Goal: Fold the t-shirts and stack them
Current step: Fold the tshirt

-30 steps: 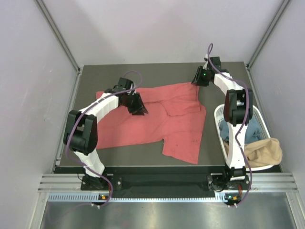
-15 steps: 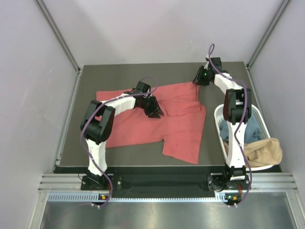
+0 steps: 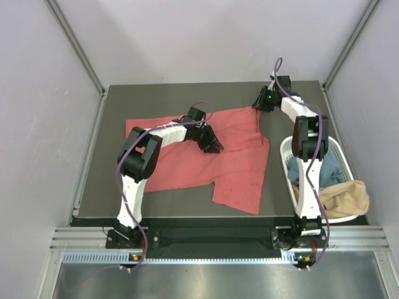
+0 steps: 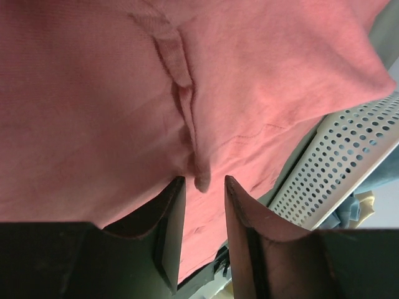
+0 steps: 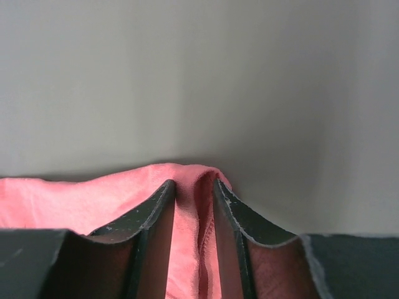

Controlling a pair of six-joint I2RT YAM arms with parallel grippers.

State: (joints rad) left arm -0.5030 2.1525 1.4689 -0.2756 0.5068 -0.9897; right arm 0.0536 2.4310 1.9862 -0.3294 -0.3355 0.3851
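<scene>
While the coral-red t-shirt (image 3: 237,165) lies spread and rumpled across the middle of the dark bench (image 3: 106,180), its far right corner is bunched up between the fingers of the right pincer (image 3: 257,104). In the right wrist view the cloth fills the narrow gap between them, and that pincer is still closing on the shirt. The left pincer (image 3: 213,146) hangs low over the shirt's upper middle with its jaws partly apart. A thin raised ridge of red cloth stands between the fingertips, with a gap on either side of it. To the right of the shirt, at the bench's right edge, stands a white perforated basket (image 3: 284,152). A blue t-shirt (image 3: 333,167) lies bunched inside it, and a tan t-shirt (image 3: 349,198) drapes over its near rim.
</scene>
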